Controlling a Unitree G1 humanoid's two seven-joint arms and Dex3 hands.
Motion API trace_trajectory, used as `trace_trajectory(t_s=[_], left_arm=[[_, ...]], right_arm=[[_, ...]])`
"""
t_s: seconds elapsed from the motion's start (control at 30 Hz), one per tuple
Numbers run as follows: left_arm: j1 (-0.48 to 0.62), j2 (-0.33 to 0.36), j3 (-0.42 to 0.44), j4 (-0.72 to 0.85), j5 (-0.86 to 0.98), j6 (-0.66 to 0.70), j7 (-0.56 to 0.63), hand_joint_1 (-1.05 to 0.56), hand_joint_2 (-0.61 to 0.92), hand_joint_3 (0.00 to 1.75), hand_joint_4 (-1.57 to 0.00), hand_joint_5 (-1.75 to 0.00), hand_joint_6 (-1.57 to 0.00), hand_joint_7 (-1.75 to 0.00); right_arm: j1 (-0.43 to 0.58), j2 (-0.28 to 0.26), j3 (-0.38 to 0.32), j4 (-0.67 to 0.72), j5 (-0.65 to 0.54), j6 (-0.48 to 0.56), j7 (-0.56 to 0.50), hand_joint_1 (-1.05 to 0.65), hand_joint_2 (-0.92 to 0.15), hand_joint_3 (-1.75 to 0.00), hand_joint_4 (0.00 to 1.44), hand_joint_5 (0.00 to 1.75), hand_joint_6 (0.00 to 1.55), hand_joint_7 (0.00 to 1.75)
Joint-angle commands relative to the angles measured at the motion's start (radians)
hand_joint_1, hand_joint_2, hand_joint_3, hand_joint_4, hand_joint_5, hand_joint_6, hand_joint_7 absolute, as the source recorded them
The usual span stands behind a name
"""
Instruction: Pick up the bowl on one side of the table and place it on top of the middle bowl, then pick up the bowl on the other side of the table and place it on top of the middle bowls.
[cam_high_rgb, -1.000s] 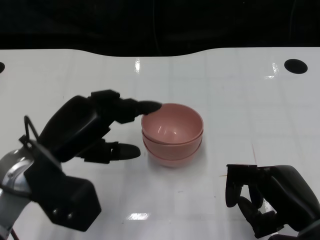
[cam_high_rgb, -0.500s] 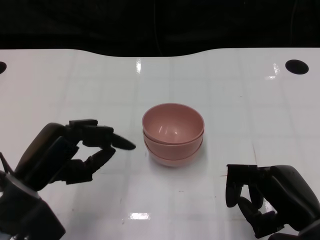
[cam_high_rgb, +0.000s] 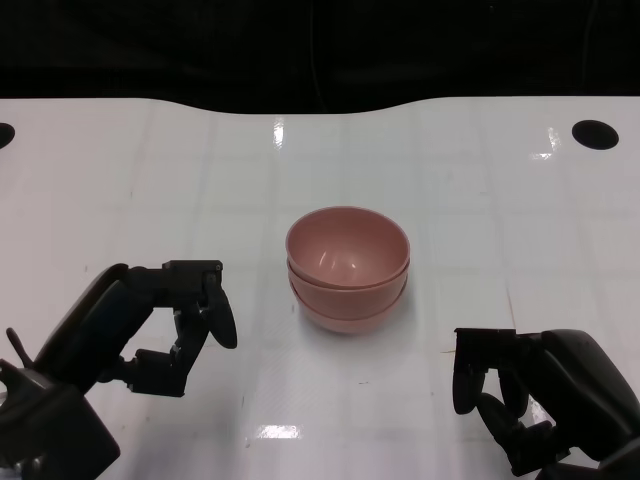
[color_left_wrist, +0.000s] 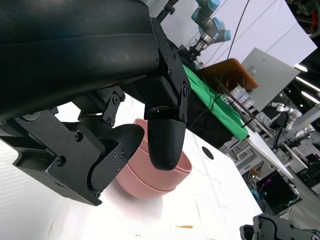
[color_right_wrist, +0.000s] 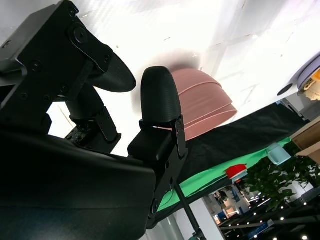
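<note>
The pink bowls (cam_high_rgb: 348, 266) sit nested in one stack at the middle of the white bench (cam_high_rgb: 480, 200), upright, the top one showing its hollow; three rims show in my right wrist view, the stack seen from the side (color_right_wrist: 204, 102); my left hand (cam_high_rgb: 150, 325) hangs to the left of the stack, apart from it, its fingers (cam_high_rgb: 215, 310) curled inward with a gap between them and the thumb below, holding nothing (my left wrist view shows the same, a fingertip (color_left_wrist: 167, 142) in front of the bowls (color_left_wrist: 150, 177) but not touching them); my right hand (cam_high_rgb: 530, 395) lies low at the near right, well apart from the stack, its fingers (cam_high_rgb: 470, 375) bent down and in, nothing between them.
</note>
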Motion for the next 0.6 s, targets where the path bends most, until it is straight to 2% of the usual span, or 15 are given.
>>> trace_trajectory(t_s=[0.03, 0.1, 0.17, 0.37, 0.6], left_arm=[[0.096, 0.011, 0.012, -0.169, -0.119, 0.256, -0.072, -0.05, 0.38, 1.42, -0.88, -1.73, -0.8, -1.56], [0.14, 0.014, 0.016, -0.263, -0.171, 0.396, -0.104, -0.05, 0.41, 1.38, -0.89, -1.74, -0.79, -1.59], [0.15, 0.001, 0.022, -0.289, -0.186, 0.438, -0.116, -0.05, 0.41, 1.37, -0.89, -1.75, -0.79, -1.6], [0.152, -0.02, 0.031, -0.27, -0.197, 0.477, -0.159, -0.05, 0.44, 1.36, -0.89, -1.75, -0.77, -1.62], [0.148, -0.025, 0.026, -0.248, -0.146, 0.484, -0.166, -0.05, 0.4, 1.39, -0.88, -1.75, -0.78, -1.62]], right_arm=[[0.0, -0.016, -0.014, -0.003, 0.012, 0.001, 0.001, -0.09, -0.2, -1.54, 0.95, 1.75, 0.81, 1.55], [-0.001, -0.017, -0.015, -0.002, 0.009, 0.0, -0.001, -0.09, -0.2, -1.54, 0.95, 1.75, 0.81, 1.56], [0.001, -0.02, -0.019, 0.001, 0.013, 0.0, 0.0, -0.09, -0.19, -1.54, 0.95, 1.75, 0.81, 1.56], [0.0, -0.02, -0.028, 0.027, 0.019, -0.004, -0.011, -0.08, -0.21, -1.53, 0.94, 1.75, 0.8, 1.58], [-0.006, -0.017, -0.038, 0.059, 0.01, -0.021, -0.036, -0.07, -0.21, -1.52, 0.94, 1.75, 0.8, 1.6]])
